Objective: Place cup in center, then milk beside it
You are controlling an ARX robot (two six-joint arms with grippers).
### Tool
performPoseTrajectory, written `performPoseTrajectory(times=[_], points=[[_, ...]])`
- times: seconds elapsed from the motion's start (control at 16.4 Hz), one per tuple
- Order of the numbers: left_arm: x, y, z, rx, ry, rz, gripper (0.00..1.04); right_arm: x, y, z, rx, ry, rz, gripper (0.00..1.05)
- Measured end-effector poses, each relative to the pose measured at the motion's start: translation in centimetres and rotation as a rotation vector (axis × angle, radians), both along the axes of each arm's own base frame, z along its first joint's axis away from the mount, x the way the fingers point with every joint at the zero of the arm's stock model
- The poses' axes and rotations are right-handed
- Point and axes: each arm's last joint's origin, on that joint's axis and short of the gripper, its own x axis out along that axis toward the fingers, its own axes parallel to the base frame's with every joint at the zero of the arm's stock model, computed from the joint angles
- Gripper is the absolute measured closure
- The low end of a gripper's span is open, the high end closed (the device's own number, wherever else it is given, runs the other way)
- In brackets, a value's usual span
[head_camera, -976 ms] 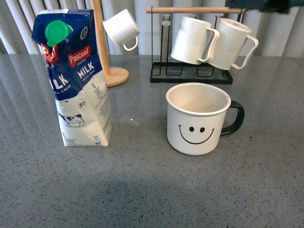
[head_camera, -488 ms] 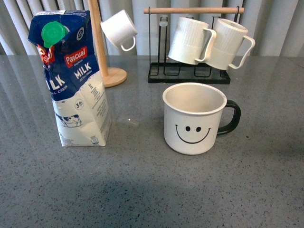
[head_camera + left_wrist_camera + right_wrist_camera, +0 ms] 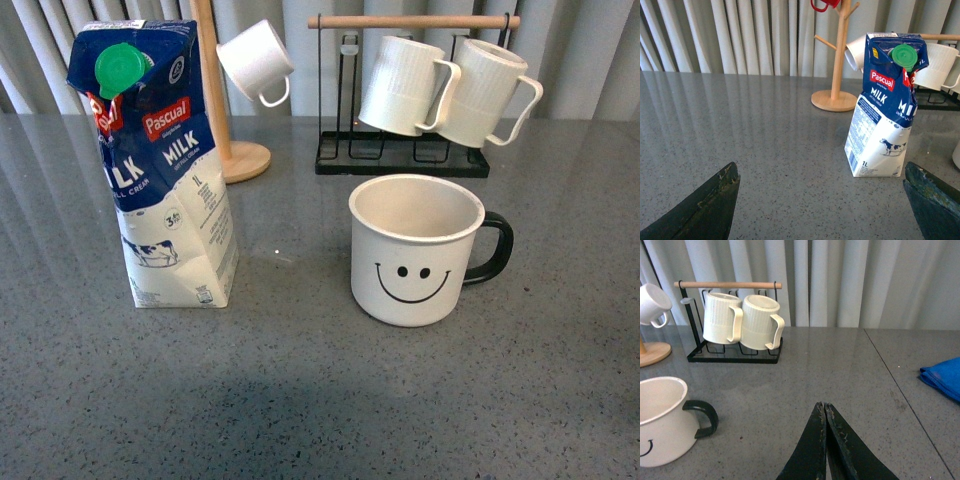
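The cup (image 3: 415,250), a wide white mug with a black smiley face and black handle, stands upright on the grey table, handle to the right. It also shows in the right wrist view (image 3: 662,420). The milk (image 3: 160,165), a tall blue-and-white Pascual carton with a green cap, stands upright to the cup's left, apart from it. It also shows in the left wrist view (image 3: 887,102). My left gripper (image 3: 822,192) is open and empty, short of the carton. My right gripper (image 3: 824,407) is shut on nothing, off to the cup's right. Only a dark bit of my right gripper shows in the front view, at the lower right edge.
A black wire rack (image 3: 405,155) with two ribbed white mugs (image 3: 405,85) stands behind the cup. A wooden mug tree (image 3: 235,155) holds a small white cup (image 3: 255,60) behind the milk. A blue cloth (image 3: 942,377) lies far right.
The front view shifted slightly sideways and back. A dark shape at the top right a second ago is gone. The cup and milk have not moved on the table.
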Motion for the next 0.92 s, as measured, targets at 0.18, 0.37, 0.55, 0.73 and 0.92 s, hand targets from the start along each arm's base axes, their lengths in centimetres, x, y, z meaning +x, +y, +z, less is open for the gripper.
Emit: performPoseTrajectory(times=[0.18, 0.37, 0.55, 0.73, 0.92], points=[[0.0, 0.0, 0.0, 0.0, 0.0, 0.0, 0.07, -0.5, 0.0, -0.5, 0.0, 0.002, 0.0, 1.03], [0.0, 0.0, 0.0, 0.0, 0.0, 0.0, 0.07, -0.8, 0.0, -0.8, 0.0, 0.003, 0.0, 1.03], [0.0, 0.0, 0.0, 0.0, 0.0, 0.0, 0.07, -1.1, 0.0, -1.1, 0.0, 0.002, 0.0, 1.03], [0.0, 0.0, 0.0, 0.0, 0.0, 0.0, 0.07, -2.8, 0.0, -2.4, 0.0, -0.003, 0.0, 1.03], [0.0, 0.0, 0.0, 0.0, 0.0, 0.0, 0.07, -3.5, 0.0, -3.1, 0.0, -0.015, 0.0, 1.03]])
